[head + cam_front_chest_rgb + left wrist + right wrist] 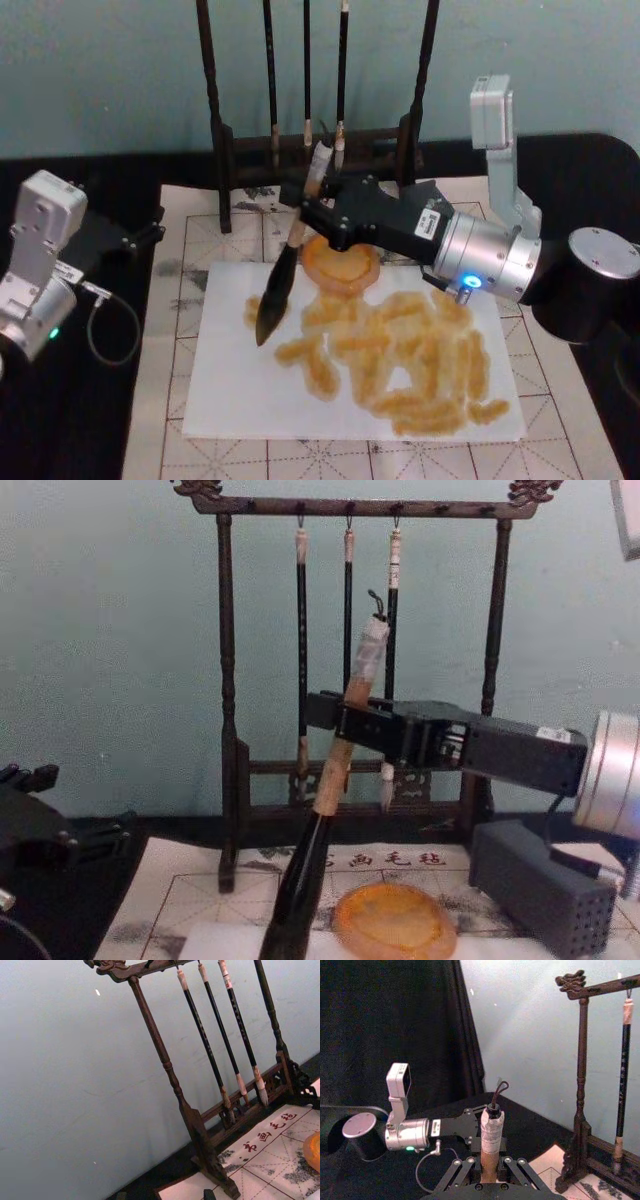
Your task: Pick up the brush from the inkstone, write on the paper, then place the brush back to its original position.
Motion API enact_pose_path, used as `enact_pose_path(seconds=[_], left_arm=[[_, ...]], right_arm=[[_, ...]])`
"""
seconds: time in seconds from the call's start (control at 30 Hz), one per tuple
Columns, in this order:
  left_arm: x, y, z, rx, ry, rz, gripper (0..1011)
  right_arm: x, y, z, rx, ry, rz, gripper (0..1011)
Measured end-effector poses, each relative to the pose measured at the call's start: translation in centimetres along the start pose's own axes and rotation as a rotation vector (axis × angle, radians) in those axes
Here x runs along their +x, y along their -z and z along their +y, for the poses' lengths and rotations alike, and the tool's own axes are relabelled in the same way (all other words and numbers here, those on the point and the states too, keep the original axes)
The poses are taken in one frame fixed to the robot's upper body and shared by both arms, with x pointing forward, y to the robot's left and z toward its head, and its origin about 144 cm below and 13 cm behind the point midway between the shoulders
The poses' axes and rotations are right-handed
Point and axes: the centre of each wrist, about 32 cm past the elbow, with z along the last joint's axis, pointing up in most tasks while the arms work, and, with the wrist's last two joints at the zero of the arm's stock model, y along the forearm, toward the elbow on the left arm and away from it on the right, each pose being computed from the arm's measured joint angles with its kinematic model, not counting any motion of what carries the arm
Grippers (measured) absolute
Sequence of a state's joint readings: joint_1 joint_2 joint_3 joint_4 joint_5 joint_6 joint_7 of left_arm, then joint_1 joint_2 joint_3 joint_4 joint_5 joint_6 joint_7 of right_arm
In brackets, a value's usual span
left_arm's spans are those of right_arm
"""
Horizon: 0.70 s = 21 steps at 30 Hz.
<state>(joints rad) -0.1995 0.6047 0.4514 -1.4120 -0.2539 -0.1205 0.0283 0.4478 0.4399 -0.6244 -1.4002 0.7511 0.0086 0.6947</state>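
Right gripper [310, 208] jaws clamped mid-handle on the brush [283, 268], tilted so the tuft below the jaws hung above the paper [230, 400] for writing. Inkstone [340, 265] sat beneath the jaws. Left gripper [135, 238] parked well clear.

a black-draped table [70, 430] runs up to a pale teal wall. an off-white mat [160, 410] lies flat along its middle, with black cloth bare on either side. the mat has red grid lines, red characters near its far edge, and grey ink stains. a dark wooden brush rack [228, 680] stands at the far edge, its left foot on the mat's corner. a grey perforated block [540, 890] sits at the mat's far right. white paper [230, 400] covers the mat's centre.
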Motion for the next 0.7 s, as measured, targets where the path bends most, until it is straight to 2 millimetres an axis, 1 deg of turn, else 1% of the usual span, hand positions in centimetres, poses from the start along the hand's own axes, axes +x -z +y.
enact_pose_path(seconds=[0.7], left_arm=[[0.0, 0.0, 0.0, 0.0, 0.0, 0.0, 1001]], right_arm=[[-0.49, 0.66, -0.26, -0.022, -0.033, -0.024, 187]])
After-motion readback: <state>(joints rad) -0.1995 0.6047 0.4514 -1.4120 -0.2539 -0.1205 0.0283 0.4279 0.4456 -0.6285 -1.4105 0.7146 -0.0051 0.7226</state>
